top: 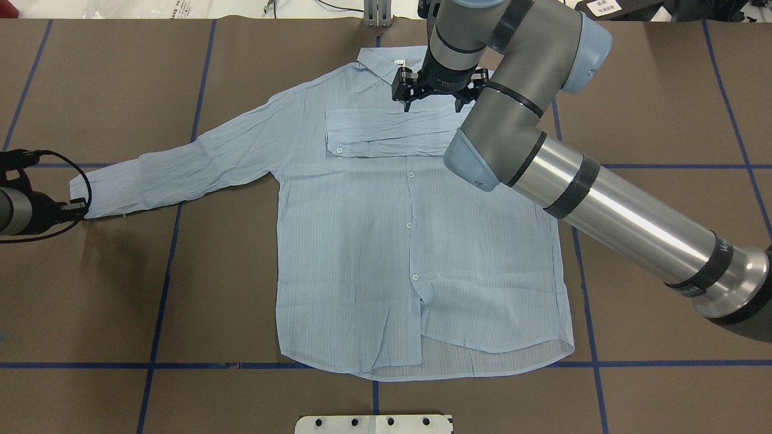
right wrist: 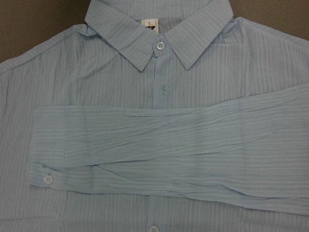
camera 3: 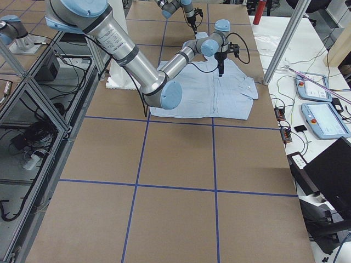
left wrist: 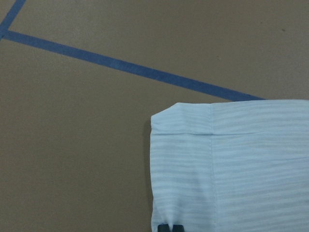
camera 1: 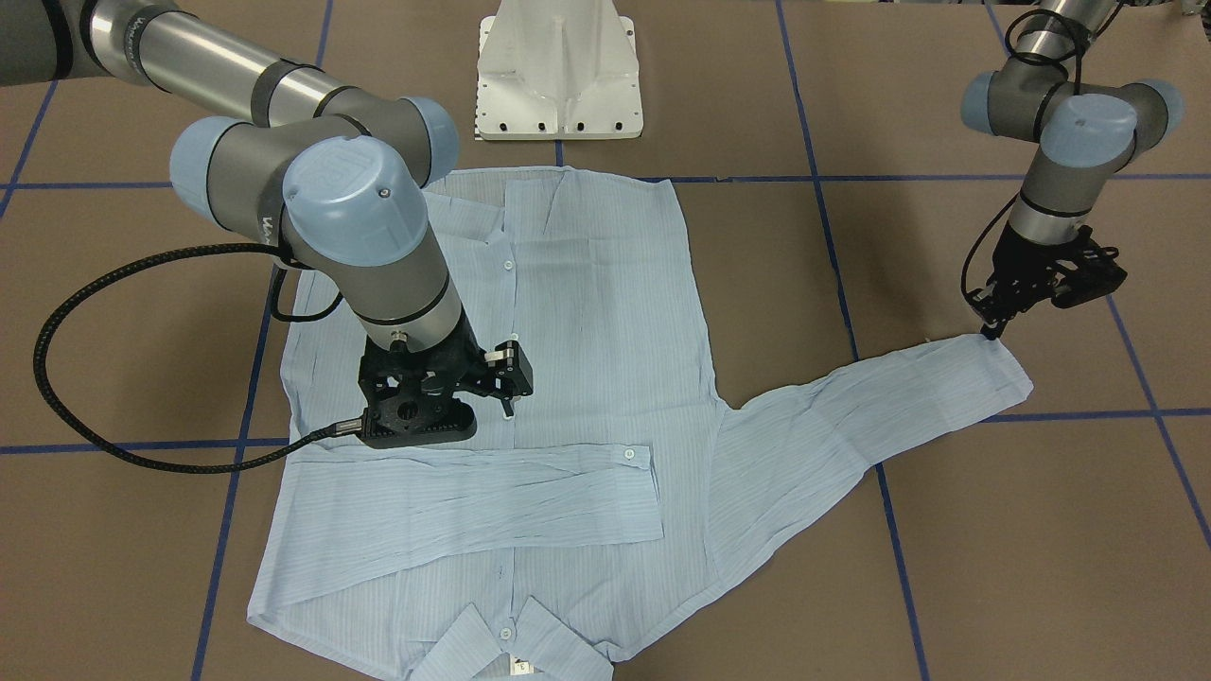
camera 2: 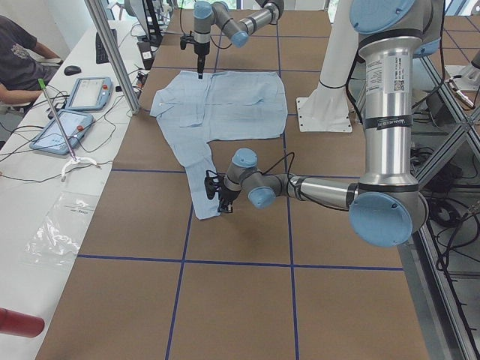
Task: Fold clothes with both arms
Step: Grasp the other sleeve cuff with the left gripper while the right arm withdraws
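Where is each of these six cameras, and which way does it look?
Front-facing: across the table, facing the white base; shirt, left arm, right arm.
Overhead: behind that base, looking down; both arms.
Left: table's end; left arm near.
Right: opposite end; right arm near.
Left wrist: down on the cuff; fingers.
Right wrist: down on the collar; no arm.
Front-facing and overhead share the whole shirt.
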You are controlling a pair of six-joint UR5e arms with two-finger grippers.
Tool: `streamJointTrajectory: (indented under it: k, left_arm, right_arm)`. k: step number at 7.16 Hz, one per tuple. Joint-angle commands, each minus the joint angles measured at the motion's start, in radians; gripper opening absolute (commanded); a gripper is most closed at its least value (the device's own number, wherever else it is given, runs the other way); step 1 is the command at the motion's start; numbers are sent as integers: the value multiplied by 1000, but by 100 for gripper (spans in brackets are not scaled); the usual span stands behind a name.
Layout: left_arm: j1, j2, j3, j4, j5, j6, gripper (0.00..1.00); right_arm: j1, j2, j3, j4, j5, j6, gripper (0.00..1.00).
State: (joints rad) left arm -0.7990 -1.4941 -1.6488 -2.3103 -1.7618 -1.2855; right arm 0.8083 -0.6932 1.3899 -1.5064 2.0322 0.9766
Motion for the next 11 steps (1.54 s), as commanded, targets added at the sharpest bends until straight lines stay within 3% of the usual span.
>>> streamJointTrajectory:
  k: [1,2,3,7,9,10,11]
  left_arm:
    - [-6,0,-72,5,-4,0,0]
    - [-5,-8,-127,56,-5,-2,0]
    - [-9,-77,-176,163,-2,-3,0]
    - [33,-588,-184,673,4,-170,0]
    - [89,-838,-46,661,-7,-378,0]
    - [107,-976,89,602,-7,-502,0]
    - [118,-1035,184,436,-7,-664,0]
  right_arm:
    - [5,-52,58,-2,9,-1,100]
    - [17,-146,152,-8,11,-3,100]
    - [43,-235,219,-9,29,-21,100]
    - [162,-516,320,-22,37,-362,100]
    - [250,-635,324,-9,95,-528,100]
    - [296,-670,325,-9,142,-589,100]
    - [311,-693,321,14,154,-610,100]
